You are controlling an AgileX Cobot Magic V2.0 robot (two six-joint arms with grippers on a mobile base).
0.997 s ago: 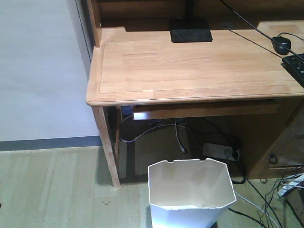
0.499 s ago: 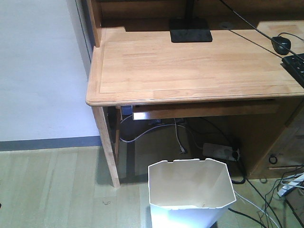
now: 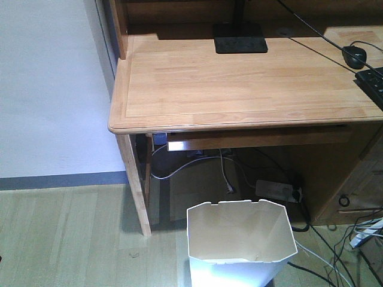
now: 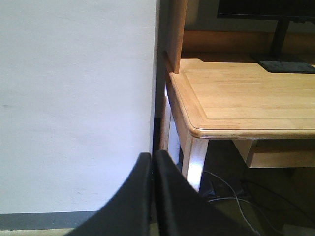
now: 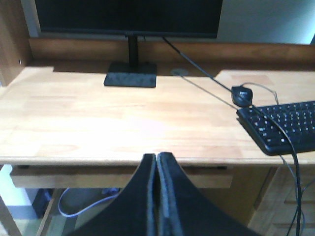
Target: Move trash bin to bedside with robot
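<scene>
The white trash bin [image 3: 240, 245] stands on the floor at the bottom of the front view, just in front of the wooden desk [image 3: 239, 84], with its cream inside showing and nothing in it. Neither arm appears in the front view. In the left wrist view my left gripper [image 4: 152, 160] is shut with nothing held, pointing at the white wall beside the desk's left leg [image 4: 194, 160]. In the right wrist view my right gripper [image 5: 157, 160] is shut and empty, level with the desk's front edge. The bed is out of view.
On the desk are a monitor stand [image 3: 240, 42], a black mouse [image 3: 354, 55] and a keyboard [image 3: 372, 82]. Under the desk lie a power strip [image 3: 276, 190] and loose cables [image 3: 323, 263]. A white wall [image 3: 48, 89] runs to the left of the desk.
</scene>
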